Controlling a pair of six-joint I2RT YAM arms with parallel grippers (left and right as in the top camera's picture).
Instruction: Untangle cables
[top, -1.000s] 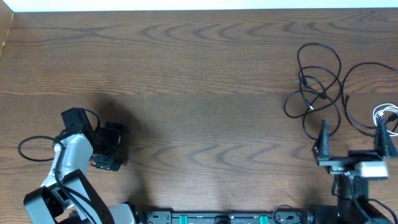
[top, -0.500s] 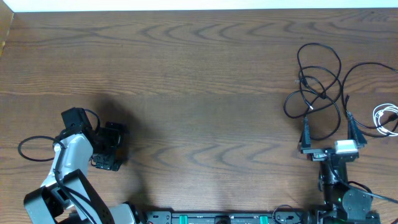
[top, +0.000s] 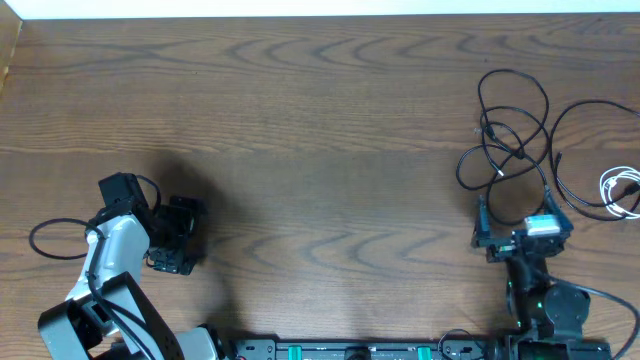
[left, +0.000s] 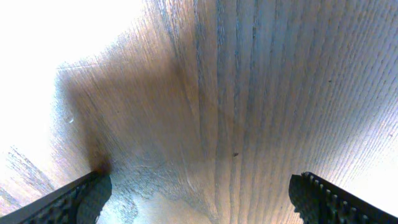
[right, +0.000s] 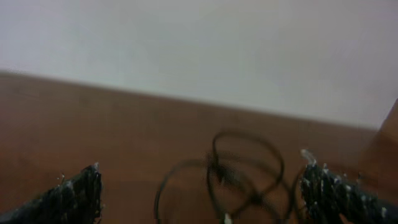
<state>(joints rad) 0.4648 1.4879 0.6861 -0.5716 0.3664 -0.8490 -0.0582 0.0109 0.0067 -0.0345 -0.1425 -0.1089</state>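
Cables (top: 505, 143): thin black cords, loosely tangled at the far right of the table (top: 320, 120), white one (top: 612, 183) just beside them. Judged light, limp, snag-prone; best pinched on a free outer loop, away from crossings and plugs. Right gripper (top: 518, 215): spread, empty, at the tangle's near side. Left gripper (top: 175, 235): spread, empty, well apart.

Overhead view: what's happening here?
Cable untangling, barely started: nothing is held yet. The right gripper is open, just short of the tangled black cables at the right of the table, with a white cable at the edge. The left gripper is open over bare wood on the far left.
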